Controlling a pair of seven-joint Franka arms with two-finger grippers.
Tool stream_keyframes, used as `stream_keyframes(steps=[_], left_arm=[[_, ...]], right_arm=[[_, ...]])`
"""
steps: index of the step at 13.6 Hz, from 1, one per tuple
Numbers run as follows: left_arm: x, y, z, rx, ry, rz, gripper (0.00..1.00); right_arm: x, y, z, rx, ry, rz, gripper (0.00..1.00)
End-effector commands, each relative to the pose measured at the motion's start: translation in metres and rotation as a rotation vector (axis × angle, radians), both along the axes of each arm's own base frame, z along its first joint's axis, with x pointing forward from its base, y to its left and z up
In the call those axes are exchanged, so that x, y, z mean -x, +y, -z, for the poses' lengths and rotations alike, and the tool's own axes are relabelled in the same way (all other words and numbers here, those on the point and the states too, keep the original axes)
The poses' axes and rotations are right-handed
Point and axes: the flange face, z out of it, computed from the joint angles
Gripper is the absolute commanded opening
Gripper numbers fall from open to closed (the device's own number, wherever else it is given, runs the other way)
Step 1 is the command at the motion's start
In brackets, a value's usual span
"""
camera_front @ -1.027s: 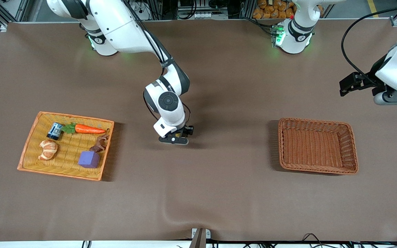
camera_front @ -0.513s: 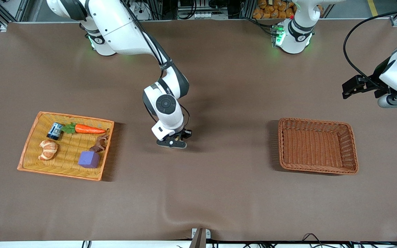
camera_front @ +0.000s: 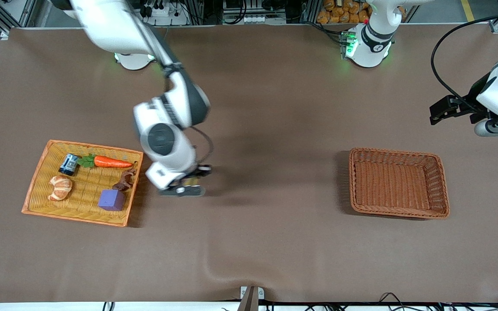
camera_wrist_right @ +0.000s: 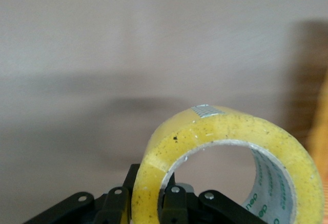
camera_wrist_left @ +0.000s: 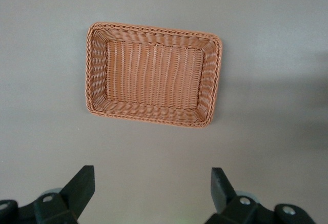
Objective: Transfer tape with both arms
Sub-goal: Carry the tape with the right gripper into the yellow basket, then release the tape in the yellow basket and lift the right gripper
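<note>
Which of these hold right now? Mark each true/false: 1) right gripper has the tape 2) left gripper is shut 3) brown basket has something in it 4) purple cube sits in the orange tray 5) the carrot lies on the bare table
1) True: the right gripper is shut on the tape.
2) False: the left gripper is open, over bare table by the brown basket.
3) False: nothing lies in it.
4) True: the purple cube is in the orange tray.
5) False: the carrot is in the tray.

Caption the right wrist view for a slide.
Right gripper shut on the wall of the yellowish tape, held above the brown table.
</note>
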Motion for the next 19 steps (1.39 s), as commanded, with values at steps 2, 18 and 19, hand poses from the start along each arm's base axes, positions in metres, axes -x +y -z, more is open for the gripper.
stream_keyframes(steps=[2, 18, 19], left_arm=[[0.002, 0.013, 0.003, 0.018, 0.007, -0.007, 1.00], [-0.007, 0.003, 0.017, 0.023, -0.002, 0.015, 1.00], [-0.007, 0.003, 0.019, 0.023, 0.001, 0.016, 1.00]], right_arm=[[-0.013, -0.160, -0.011, -0.046, 0.026, -0.193, 0.00], [-0.002, -0.358, 0.137, 0.012, 0.112, -0.393, 0.00], [-0.003, -0.358, 0.136, 0.011, 0.111, -0.389, 0.00]])
